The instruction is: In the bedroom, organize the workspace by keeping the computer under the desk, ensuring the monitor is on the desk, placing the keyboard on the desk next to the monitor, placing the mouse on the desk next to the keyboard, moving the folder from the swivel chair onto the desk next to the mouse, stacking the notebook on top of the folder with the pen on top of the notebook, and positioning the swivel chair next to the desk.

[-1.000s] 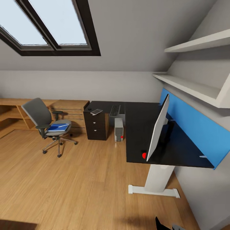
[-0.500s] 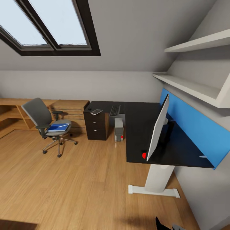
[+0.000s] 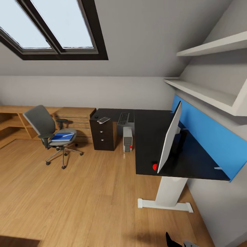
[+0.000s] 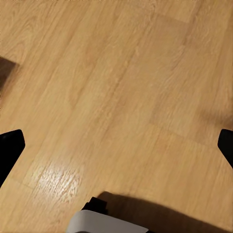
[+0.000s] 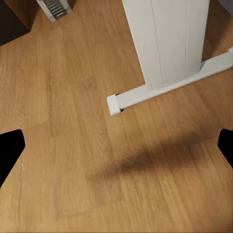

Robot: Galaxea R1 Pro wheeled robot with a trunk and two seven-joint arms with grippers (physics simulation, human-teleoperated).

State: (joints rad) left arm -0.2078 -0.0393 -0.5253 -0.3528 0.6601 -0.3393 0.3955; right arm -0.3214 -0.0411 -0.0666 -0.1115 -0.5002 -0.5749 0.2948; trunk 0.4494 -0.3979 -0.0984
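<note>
Attic bedroom, head view: L-shaped desk (image 3: 151, 137) w/ glossy black top and a white leg stands along the right wall, well ahead of both pincers. The monitor (image 3: 169, 139), thin and wide w/ pale back, stands edge-on on the desk's near wing. On the far wing lie the slim grey keyboard (image 3: 123, 118), a small pale notebook (image 3: 103, 120) and, just beside it, a tiny black mouse (image 3: 96, 117). The light-grey computer (image 3: 127, 139) sits on the floor under the desk, beside black drawers. Swivel chair (image 3: 51, 133), grey w/ chrome base, stands apart to the left, far ahead; bright-blue folder (image 3: 63, 137) lies on its seat, a thin white pen (image 3: 67, 134) on top. Left pincer (image 4: 116, 145) and right pincer (image 5: 116, 145) both hang spread wide over bare wood floor (image 4: 116, 87), grasping nothing; the desk's white leg (image 5: 167, 41) rises just ahead of the right one.
</note>
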